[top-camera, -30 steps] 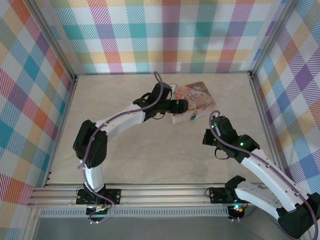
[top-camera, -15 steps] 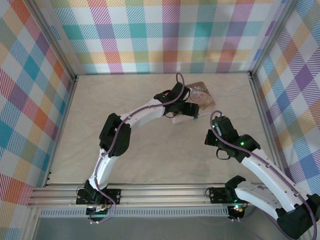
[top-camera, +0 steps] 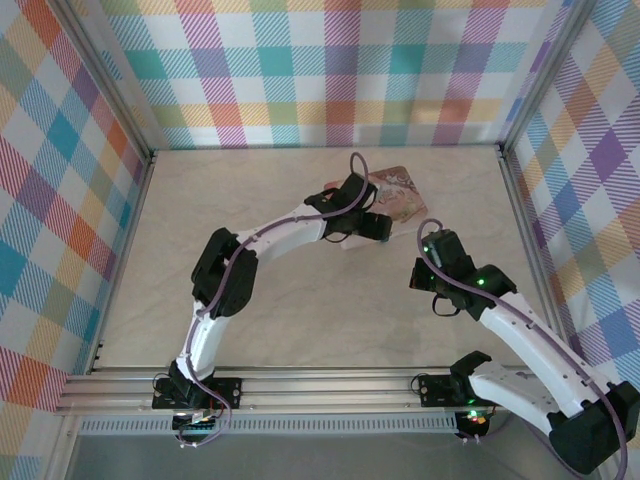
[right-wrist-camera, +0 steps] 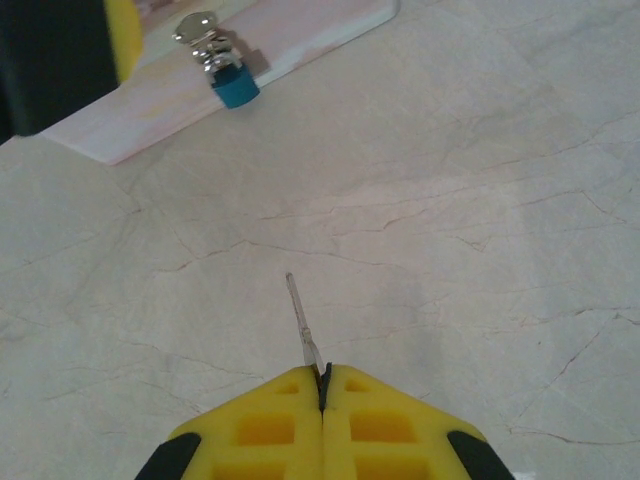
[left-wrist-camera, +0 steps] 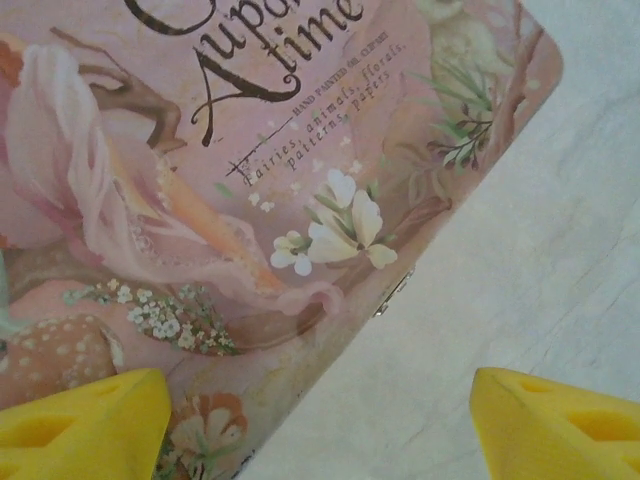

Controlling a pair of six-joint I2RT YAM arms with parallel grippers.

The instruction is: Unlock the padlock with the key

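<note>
Inside a plaid-walled enclosure (top-camera: pixel 330 70), two white arms reach across a pale, marble-patterned table (top-camera: pixel 250 300). The left arm (top-camera: pixel 285 228) stretches far out to a pink illustrated tin (left-wrist-camera: pixel 250 150) lying flat near the back of the table. The right arm (top-camera: pixel 520 335) angles in from the near right corner, its wrist aimed at the tin's front edge.

The left gripper (left-wrist-camera: pixel 320 430) hangs over the tin's corner with its yellow pads (left-wrist-camera: pixel 80 420) spread wide and nothing between them. One pad sits above the lid and the other above bare table. The pad above the table does not touch the tin; whether the other one does cannot be told.

The right gripper (right-wrist-camera: pixel 323 395) is pressed closed, pinching the key (right-wrist-camera: pixel 303 325), a thin grey sliver that juts forward from between the pads.

The padlock (right-wrist-camera: pixel 222 65), with its teal-blue body and silvery shackle, sits at the front edge of the tin, just beside the left gripper's finger and well apart from the key tip. Open table lies between them.

The step in hand appears to be the approach: the key is secured, but it is not yet at the lock. The next move likely calls for carrying the key forward and slightly left, then lining its tip up with the keyway in the teal body. That slot is too small to make out here. The tin would probably need steadying so that the tiny lock does not swing away on contact.
</note>
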